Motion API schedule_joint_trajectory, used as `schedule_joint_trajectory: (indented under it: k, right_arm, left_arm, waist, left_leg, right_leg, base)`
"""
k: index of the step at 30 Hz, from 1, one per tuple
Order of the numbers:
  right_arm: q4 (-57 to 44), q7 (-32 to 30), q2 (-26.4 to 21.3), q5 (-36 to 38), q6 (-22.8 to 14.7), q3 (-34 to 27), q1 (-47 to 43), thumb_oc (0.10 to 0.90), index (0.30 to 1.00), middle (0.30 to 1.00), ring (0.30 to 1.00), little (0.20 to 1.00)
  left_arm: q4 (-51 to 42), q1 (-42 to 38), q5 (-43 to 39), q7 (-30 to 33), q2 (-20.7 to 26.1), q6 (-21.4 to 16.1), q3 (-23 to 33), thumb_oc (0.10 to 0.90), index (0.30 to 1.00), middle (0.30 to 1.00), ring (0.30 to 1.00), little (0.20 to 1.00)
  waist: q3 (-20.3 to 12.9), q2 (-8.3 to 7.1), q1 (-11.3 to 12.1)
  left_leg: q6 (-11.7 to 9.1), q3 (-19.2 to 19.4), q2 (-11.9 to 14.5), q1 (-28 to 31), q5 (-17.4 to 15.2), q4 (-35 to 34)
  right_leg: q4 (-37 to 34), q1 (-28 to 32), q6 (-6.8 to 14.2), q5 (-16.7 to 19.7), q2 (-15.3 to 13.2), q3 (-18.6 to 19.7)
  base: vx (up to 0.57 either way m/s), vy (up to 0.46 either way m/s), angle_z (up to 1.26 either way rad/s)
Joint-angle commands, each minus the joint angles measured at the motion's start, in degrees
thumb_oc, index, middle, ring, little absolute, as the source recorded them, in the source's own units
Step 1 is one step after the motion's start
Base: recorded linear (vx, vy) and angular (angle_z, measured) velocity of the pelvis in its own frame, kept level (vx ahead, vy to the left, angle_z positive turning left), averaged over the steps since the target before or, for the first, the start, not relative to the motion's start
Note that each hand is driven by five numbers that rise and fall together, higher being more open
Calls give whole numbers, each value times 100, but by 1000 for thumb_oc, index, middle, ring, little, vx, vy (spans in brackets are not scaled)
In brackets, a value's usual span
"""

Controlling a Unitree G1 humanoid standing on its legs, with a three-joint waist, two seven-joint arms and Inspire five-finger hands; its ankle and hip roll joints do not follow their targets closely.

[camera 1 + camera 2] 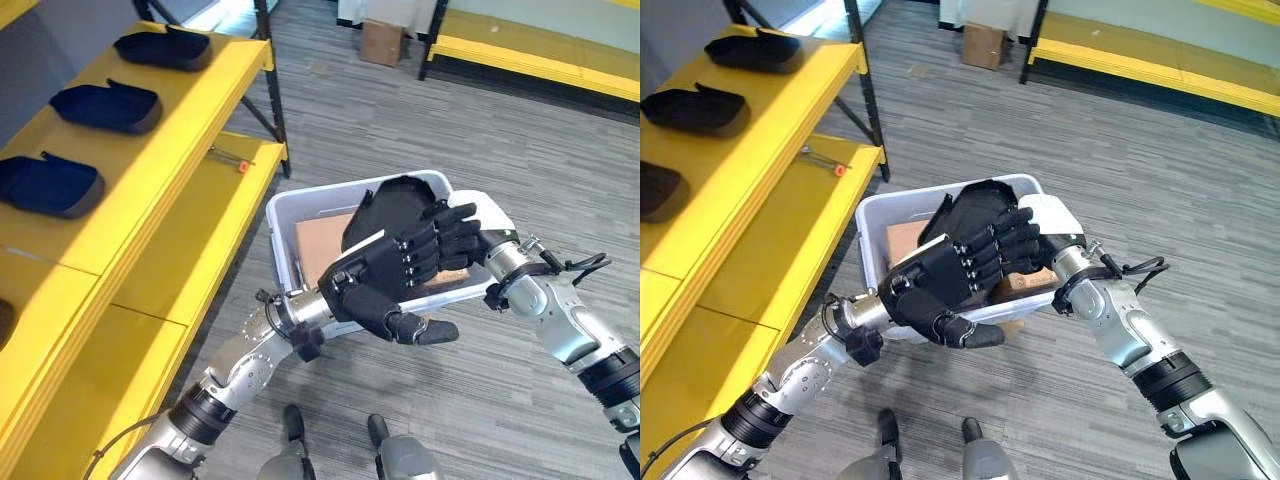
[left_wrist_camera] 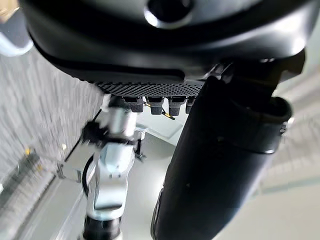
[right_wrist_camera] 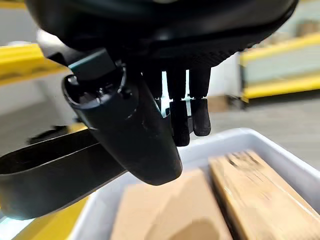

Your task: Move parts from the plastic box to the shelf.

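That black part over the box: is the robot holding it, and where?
Yes. The black part is gripped by the right hand along one side edge; the left hand covers it.

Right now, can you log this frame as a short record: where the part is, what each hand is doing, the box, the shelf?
part: black moulded part held above the plastic box
left hand: left hand in front of the part, fingers straight, against the right hand's fingers
right hand: right hand with fingers curled round the part
box contents: brown cardboard pieces
shelf: yellow shelf to the robot's left, similar black parts lined up on its middle level
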Motion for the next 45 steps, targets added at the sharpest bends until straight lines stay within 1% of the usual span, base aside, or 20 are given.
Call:
schedule_joint_trajectory:
  k: [1,3,6,7,9,10,14,19,22,24,25,27,29,30,31,33,35,39,40,45]
  right_arm:
    - [-30,-104,65,455,111,-486,-225,400,300,300,300,300]
    - [71,-22,123,593,394,-707,-124,400,300,300,300,300]
    - [213,161,197,587,573,-914,36,400,300,300,300,300]
    - [237,194,203,576,586,-939,57,400,300,300,300,300]
    - [270,264,193,480,614,-1015,167,400,300,300,300,300]
    - [258,309,156,486,667,-1056,210,400,300,300,300,300]
    - [314,436,92,470,784,-1152,258,400,300,300,300,300]
    - [523,522,51,428,822,-1190,179,400,300,300,300,300]
    - [590,623,-52,466,738,-1218,73,400,300,300,300,300]
    - [568,716,-81,445,703,-1217,-9,400,300,300,300,300]
    - [538,862,-103,478,715,-1209,-120,400,300,300,300,300]
    - [339,1167,-165,524,814,-1173,-321,400,300,300,300,300]
    - [338,1168,-165,524,815,-1171,-322,400,300,300,300,300]
    - [153,1194,-353,564,767,-1336,-171,400,300,300,300,300]
    - [1,1610,-1050,964,888,-1623,-244,400,300,300,300,300]
    - [35,1678,-1160,1084,983,-1459,-470,400,300,300,300,300]
    - [45,1743,-1278,1291,1054,-1342,-652,400,300,300,300,300]
    - [-86,1956,-1395,1432,1197,-1244,-870,400,300,300,300,300]
    - [-227,2048,-1393,1418,1262,-1245,-928,400,300,300,300,300]
    - [-525,2138,-1237,1589,1482,-982,-1266,400,300,300,300,300]
  left_arm:
    - [-192,-172,858,415,-419,-884,-18,900,1000,1000,1000,1000]
    - [-215,-304,1868,1144,-274,-1490,43,900,1000,1000,1000,1000]
    - [-317,-472,3082,2080,-92,-2049,381,900,1000,1000,1000,1000]
    - [-327,-486,3265,2216,-67,-2108,430,900,1000,1000,1000,1000]
    - [-347,-626,4082,2705,213,-2477,707,900,1000,1000,1000,1000]
    - [-351,-745,4099,2786,421,-2662,831,900,1000,1000,1000,1000]
    - [-604,-1004,4321,3063,992,-2906,1207,900,1000,1000,1000,1000]
    - [-703,-1401,4564,2867,1793,-2666,1370,900,1000,1000,1000,1000]
    - [-503,-1651,4154,2376,2211,-2403,1228,900,1000,1000,1000,1000]
    - [-397,-1673,3753,1940,2295,-2187,1176,900,1000,1000,1000,1000]
    - [-294,-1701,3714,1496,2331,-2131,1109,900,1000,1000,1000,1000]
    - [-201,-1676,3759,866,2393,-2159,882,900,1000,1000,1000,1000]
    - [-202,-1672,3758,864,2393,-2160,886,900,1000,1000,1000,1000]
    - [-322,-1076,3574,509,2797,-2747,1170,900,1000,1000,1000,1000]
    - [-850,319,2800,-600,3988,-3989,2121,900,1000,1000,1000,1000]
    - [-874,228,2669,-668,4188,-3936,2048,900,1000,1000,1000,1000]
    - [-898,148,2353,-765,4363,-3708,1997,900,1000,1000,1000,1000]
    - [-862,102,2279,-876,4525,-3643,1942,900,1000,1000,1000,1000]
    - [-869,168,2346,-989,4535,-3611,1982,900,1000,1000,1000,1000]
    - [-723,85,3145,-447,4585,-3567,1767,900,1000,1000,1000,1000]
  waist:
    - [-1042,66,129]
    - [-1078,59,88]
    - [-1113,42,90]
    - [-1116,38,92]
    - [-1147,25,109]
    - [-1175,20,117]
    - [-1251,26,163]
    - [-1316,91,207]
    - [-1324,149,197]
    - [-1316,177,197]
    - [-1312,199,190]
    - [-1274,224,163]
    - [-1274,225,162]
    - [-1230,233,252]
    - [-1242,311,507]
    - [-1265,327,501]
    - [-1284,331,519]
    - [-1281,347,517]
    - [-1273,355,520]
    - [-1299,358,488]
  left_leg:
    - [-375,78,652,380,-578,-50]
    - [-371,119,646,453,-606,-57]
    - [-368,103,645,489,-619,-57]
    - [-368,99,647,495,-620,-57]
    - [-369,84,641,520,-634,-57]
    - [-378,79,641,530,-638,-57]
    - [-411,62,642,536,-650,-57]
    - [-465,64,656,541,-655,-57]
    - [-480,95,651,554,-656,-57]
    - [-481,124,645,563,-655,-57]
    - [-479,139,645,573,-648,-57]
    - [-477,166,644,584,-628,-57]
    - [-477,166,644,585,-629,-57]
    - [-459,144,631,550,-585,-57]
    - [-446,74,565,520,-599,-57]
    - [-452,74,564,509,-583,-57]
    - [-457,83,566,500,-570,-57]
    - [-453,111,578,476,-549,-57]
    - [-451,124,592,463,-535,-57]
    - [-436,171,597,462,-527,-57]
  right_leg:
    - [302,-370,-134,10,43,-284]
    - [244,-294,-113,33,28,-277]
    - [204,-230,-101,31,12,-299]
    - [197,-218,-101,31,8,-307]
    - [152,-171,-94,41,-8,-335]
    - [131,-152,-85,47,-18,-350]
    - [25,-75,-68,78,-48,-406]
    - [-97,-14,-19,136,-95,-469]
    - [-152,9,7,166,-110,-478]
    - [-166,20,21,182,-115,-471]
    - [-162,24,24,188,-112,-468]
    - [-135,20,15,197,-92,-432]
    - [-135,21,15,197,-92,-432]
    - [-148,6,-1,225,-88,-438]
    - [-237,111,17,238,-126,-571]
    - [-244,116,22,251,-127,-594]
    - [-254,120,22,259,-121,-611]
    - [-255,95,25,282,-116,-634]
    - [-242,87,15,278,-107,-627]
    - [-224,58,13,290,-94,-625]
  base:
    - [35,29,-12]
    - [19,22,-6]
    - [0,9,-5]
    - [0,0,0]
    - [2,-4,2]
    - [7,-10,3]
    - [3,2,2]
    - [-2,15,6]
    - [-10,36,9]
    - [-7,29,-4]
    - [-11,34,-11]
    - [-12,27,-17]
    - [-29,13,-12]
    - [-73,55,-5]
    - [-69,57,-14]
    - [-7,19,-9]
    - [-2,-4,24]
    - [-12,-5,2]
    - [-38,-11,-1]
    - [-7,-2,0]
